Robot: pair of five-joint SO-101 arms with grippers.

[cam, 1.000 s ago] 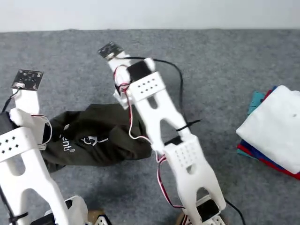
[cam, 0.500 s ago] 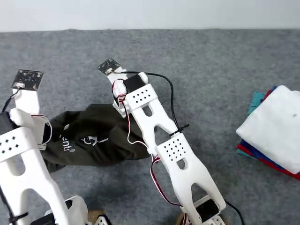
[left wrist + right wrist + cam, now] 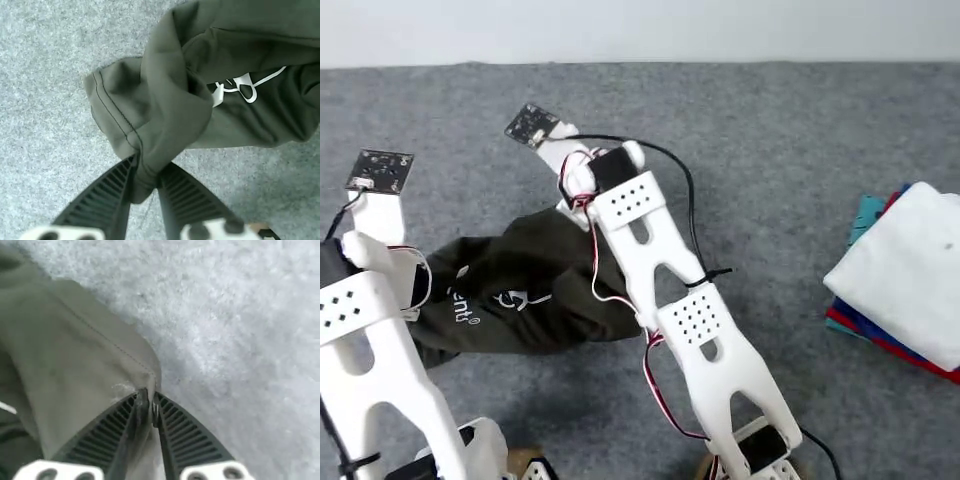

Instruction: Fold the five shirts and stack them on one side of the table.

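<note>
Shirt [image 3: 520, 295], olive-green with white print, crumpled on grey table [image 3: 770, 130] between the two arms. Left claw [image 3: 145, 182] clamped on a bunched fold; right claw [image 3: 147, 407] pinched shut on a hemmed edge. Best handling, I judge: draw both grips apart evenly, keep the cloth taut, and lay it flat before folding. Count: one loose shirt; folded stack [image 3: 905, 275] at the table's right side shows four layers.

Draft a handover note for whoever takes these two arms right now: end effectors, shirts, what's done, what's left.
The left end effector is shut on a bunched hem of the dark green shirt.
The right end effector is shut on another edge of it.
The shirt lies crumpled on the table; the stack of folded shirts, white on top, sits on the right arm's side.
Done: that stack.
Left: fold the green shirt and add it.
</note>
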